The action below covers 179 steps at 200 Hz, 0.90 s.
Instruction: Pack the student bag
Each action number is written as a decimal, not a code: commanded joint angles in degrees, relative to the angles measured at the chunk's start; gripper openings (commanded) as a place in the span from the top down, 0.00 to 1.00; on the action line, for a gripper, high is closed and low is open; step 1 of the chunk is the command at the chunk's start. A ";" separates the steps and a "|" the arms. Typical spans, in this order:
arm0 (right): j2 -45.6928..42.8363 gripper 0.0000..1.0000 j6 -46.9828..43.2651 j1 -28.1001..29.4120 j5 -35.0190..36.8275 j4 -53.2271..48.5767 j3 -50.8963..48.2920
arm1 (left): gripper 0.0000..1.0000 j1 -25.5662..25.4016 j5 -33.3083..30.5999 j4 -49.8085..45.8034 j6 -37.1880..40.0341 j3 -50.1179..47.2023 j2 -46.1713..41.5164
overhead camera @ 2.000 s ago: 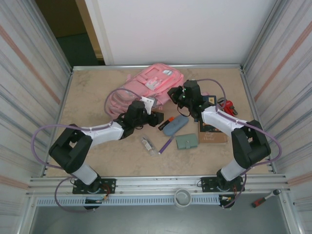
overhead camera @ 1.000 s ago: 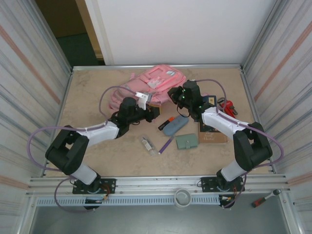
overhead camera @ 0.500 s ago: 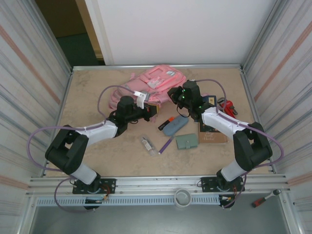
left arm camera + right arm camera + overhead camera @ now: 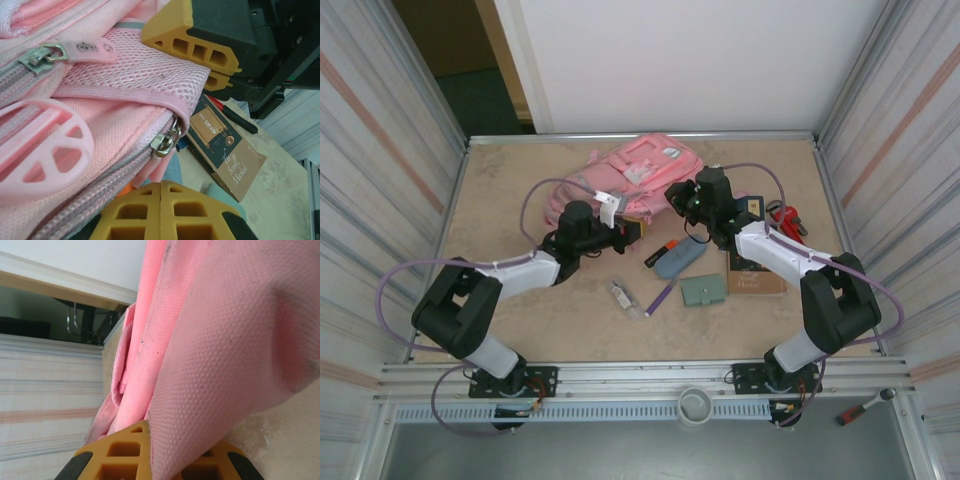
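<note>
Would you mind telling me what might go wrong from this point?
The left gripper seems to pinch the zip tab only at its very tips, so it may slip off under a pull. The right gripper holds just a fold of the bag; that could pull loose. Both grippers sit close together and might collide.
</note>
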 commanded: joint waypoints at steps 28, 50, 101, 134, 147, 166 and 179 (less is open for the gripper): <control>-2.67 0.93 -2.48 0.10 -2.52 1.27 0.74 | 1.00 1.00 -2.19 2.60 2.63 -1.46 -3.87; -2.80 0.93 -0.42 0.01 -3.32 2.58 0.54 | 0.95 -1.10 -7.53 -1.86 5.06 -0.34 -3.35; -3.59 0.93 7.12 0.30 -4.41 5.62 0.75 | 0.71 -6.03 -16.37 -1.65 7.67 -2.78 -3.34; -3.49 0.93 8.26 0.62 -3.41 5.10 1.60 | 0.66 -9.29 -16.28 -1.96 12.77 -4.57 -4.82; -3.03 0.93 8.65 0.93 -3.89 5.14 2.32 | 0.65 -11.10 -18.21 -1.88 15.48 -5.01 -4.90; -2.70 0.93 9.45 1.34 -4.23 5.49 2.82 | 0.64 -11.66 -22.96 1.36 17.19 -6.57 -4.19; -2.80 0.93 10.00 1.55 -4.21 5.53 2.86 | 0.64 -11.65 -25.98 7.02 20.30 -8.67 -3.22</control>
